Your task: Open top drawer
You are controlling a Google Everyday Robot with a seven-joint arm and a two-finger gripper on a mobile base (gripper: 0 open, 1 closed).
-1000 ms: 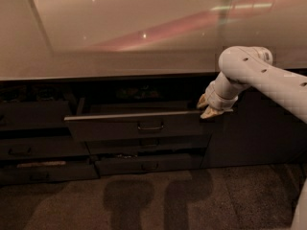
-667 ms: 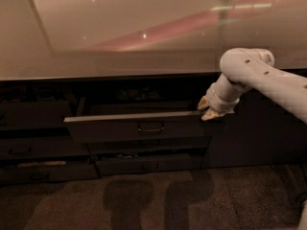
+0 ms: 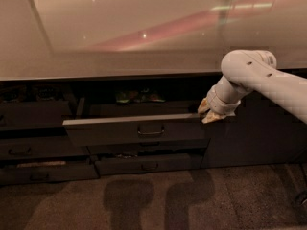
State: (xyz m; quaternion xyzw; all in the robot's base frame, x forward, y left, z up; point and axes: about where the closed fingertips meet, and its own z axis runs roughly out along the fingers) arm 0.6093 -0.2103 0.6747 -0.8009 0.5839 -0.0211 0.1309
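The white arm comes in from the right edge and rises leftward to a rounded joint right of centre. From that joint the wrist bends down and to the left. The gripper sits at the wrist's lower end, at mid-height of the view, pointing left.

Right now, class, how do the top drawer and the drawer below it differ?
The top drawer is pulled out; the lower drawer sits farther back. The top drawer's front is wider and taller than the lower drawer's. The tool is at the top drawer's right end, not the lower drawer's. Both are dark grey with one central handle.
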